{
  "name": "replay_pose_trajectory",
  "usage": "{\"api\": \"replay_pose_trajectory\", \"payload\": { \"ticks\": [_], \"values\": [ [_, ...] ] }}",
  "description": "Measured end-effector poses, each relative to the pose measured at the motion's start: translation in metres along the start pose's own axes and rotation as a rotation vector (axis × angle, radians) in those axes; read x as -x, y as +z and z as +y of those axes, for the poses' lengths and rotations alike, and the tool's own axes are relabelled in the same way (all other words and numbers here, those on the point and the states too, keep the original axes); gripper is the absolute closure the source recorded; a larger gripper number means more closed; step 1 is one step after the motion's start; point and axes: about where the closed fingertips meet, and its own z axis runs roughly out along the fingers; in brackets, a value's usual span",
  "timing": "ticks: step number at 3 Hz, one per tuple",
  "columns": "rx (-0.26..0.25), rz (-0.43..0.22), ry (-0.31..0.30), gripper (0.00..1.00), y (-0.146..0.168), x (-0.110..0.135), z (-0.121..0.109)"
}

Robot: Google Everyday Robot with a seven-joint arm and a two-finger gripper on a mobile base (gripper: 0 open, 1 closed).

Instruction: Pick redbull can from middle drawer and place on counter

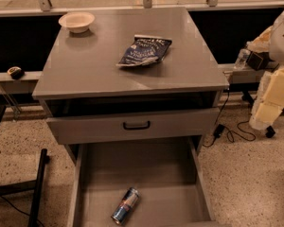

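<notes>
The redbull can (125,205) lies on its side on the bare floor of the open middle drawer (151,169), near the drawer's front and left of centre. The counter (99,65) is the glossy grey cabinet top above it. My arm (274,89) is folded at the right edge of the view, off to the side of the cabinet. My gripper (250,58) sits at its end, level with the counter's right edge, far from the can and holding nothing that I can see.
A dark blue snack bag (144,50) lies on the counter right of centre. A pale bowl (76,21) stands at its back left. The top drawer front with a black handle (136,125) is slightly pulled out above the open drawer. Cables lie on the floor to the right.
</notes>
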Motion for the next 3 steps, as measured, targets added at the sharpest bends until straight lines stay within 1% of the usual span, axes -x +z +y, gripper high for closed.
{"api": "replay_pose_trajectory", "payload": {
  "ticks": [1, 2, 3],
  "values": [
    [0.0, 0.0, 0.0, 0.0, 0.0, 0.0, 0.0],
    [0.038, -0.024, -0.004, 0.0, 0.039, 0.008, 0.008],
    [0.094, -0.12, -0.08, 0.0, 0.103, 0.054, 0.046]
  ]
}}
